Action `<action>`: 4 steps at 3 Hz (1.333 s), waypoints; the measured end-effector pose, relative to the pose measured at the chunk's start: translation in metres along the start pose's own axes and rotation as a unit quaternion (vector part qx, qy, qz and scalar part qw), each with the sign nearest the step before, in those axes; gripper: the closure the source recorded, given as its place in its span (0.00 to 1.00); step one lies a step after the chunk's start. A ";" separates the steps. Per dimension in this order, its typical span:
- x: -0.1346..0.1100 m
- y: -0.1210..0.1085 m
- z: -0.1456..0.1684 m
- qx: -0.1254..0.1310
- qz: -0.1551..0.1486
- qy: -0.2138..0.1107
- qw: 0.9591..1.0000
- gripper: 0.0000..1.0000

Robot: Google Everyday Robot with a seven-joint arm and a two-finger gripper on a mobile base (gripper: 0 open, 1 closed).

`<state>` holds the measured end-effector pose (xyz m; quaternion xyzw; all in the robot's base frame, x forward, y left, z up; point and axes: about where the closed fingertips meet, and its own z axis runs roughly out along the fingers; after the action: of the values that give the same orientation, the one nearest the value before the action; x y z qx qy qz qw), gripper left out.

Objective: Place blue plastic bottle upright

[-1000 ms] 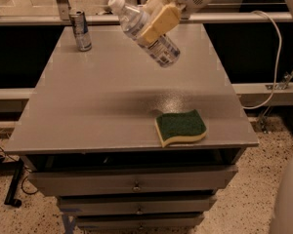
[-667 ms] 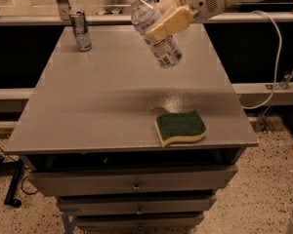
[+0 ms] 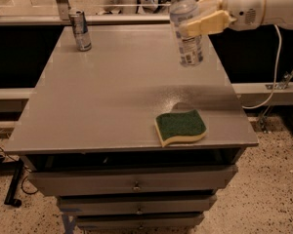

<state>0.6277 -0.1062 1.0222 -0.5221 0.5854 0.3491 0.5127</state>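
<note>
Blue plastic bottle (image 3: 190,50) upright, clamped in gripper (image 3: 194,16)

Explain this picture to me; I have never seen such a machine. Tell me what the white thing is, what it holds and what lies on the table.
The white thing entering from the right is a robot arm. Its yellowish two-finger tool, above the table's far right part, is closed on the blue plastic bottle, which is nearly upright, cap up. Its base is clear of the grey table. The one camera looks down on the table from its front. At the far left stands a slim silver can; near the front right edge lies a green and yellow sponge. Drawers sit underneath.
</note>
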 end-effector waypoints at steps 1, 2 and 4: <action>0.022 -0.008 -0.028 0.022 0.023 -0.033 0.999 1.00; 0.042 -0.012 -0.044 0.030 0.023 -0.055 0.998 1.00; 0.078 -0.015 -0.056 0.036 0.022 -0.087 0.995 1.00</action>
<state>0.6350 -0.1819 0.9621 -0.4584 0.5620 0.3830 0.5722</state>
